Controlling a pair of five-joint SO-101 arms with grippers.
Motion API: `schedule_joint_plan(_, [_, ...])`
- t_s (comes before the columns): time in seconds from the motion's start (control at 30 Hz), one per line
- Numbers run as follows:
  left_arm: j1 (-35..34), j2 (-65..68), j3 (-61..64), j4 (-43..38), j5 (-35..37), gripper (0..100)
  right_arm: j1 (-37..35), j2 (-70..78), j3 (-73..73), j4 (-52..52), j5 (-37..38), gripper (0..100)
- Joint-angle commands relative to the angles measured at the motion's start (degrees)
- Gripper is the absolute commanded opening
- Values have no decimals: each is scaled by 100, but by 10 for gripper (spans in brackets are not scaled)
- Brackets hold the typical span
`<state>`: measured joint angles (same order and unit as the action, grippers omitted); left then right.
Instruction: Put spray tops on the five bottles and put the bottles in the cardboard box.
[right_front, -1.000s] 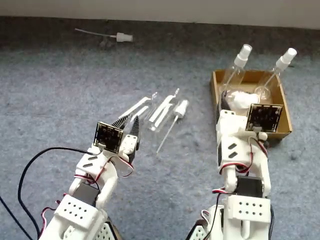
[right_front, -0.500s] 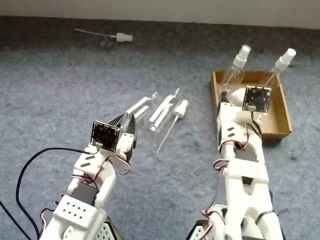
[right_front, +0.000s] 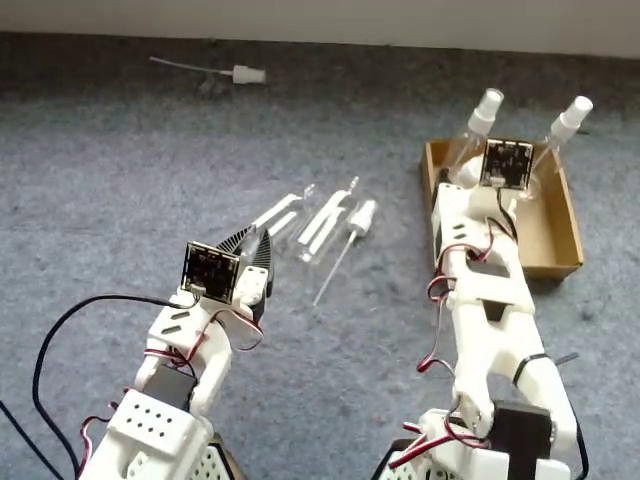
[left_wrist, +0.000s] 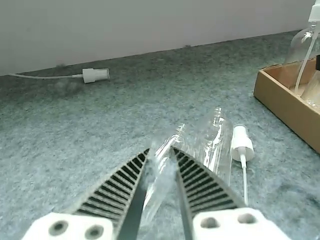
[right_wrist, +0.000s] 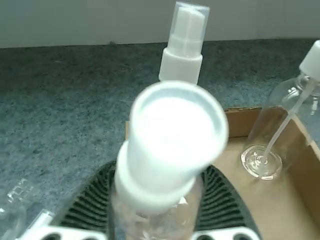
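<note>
**Stock at hand: five bottles, two loose spray tops, one box**

- Cardboard box (right_front: 560, 232): shallow, brown, open. It lies on the grey carpet (right_front: 150, 160) at 2 o'clock in the high view.
- Rear-left bottle (right_front: 468, 140) and rear-right bottle (right_front: 556, 140): clear, each with a white spray top fitted. They stand in the box at its 11 and 1 o'clock corners.
- Capped bottle (right_wrist: 170, 145): clear with a white top. The right gripper (right_wrist: 160, 210) clamps it by the body, one ribbed black finger on each side. The right arm is stretched forward, with its wrist above the box at the 10 o'clock side.
- Topless bottle (left_wrist: 159, 180): clear with an open neck. It lies on the carpet near the centre, pointing towards 1 o'clock. The left gripper (left_wrist: 159, 154) is low over the carpet on a bent arm. Its fingers sit against both sides of the bottle and it appears gripped, though contact is hard to confirm.
- Second topless bottle (right_front: 325, 222): lies parallel, just beside at 3 o'clock.
- Loose spray top (right_front: 360, 216): white, lies next along, its dip tube trailing towards 7 o'clock.
- Far spray top (right_front: 246, 74): lies at 11 o'clock, near the wall.
</note>
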<state>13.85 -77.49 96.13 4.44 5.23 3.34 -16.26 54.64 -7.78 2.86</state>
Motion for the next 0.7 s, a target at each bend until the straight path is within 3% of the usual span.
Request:
schedule_joint_plan(0.0, [-66,4,145,-105,18,5,92,251,-620,-198,62,19])
schedule_joint_plan(0.67, [-66,4,145,-105,18,5,303,1130,-892,-198,70,25])
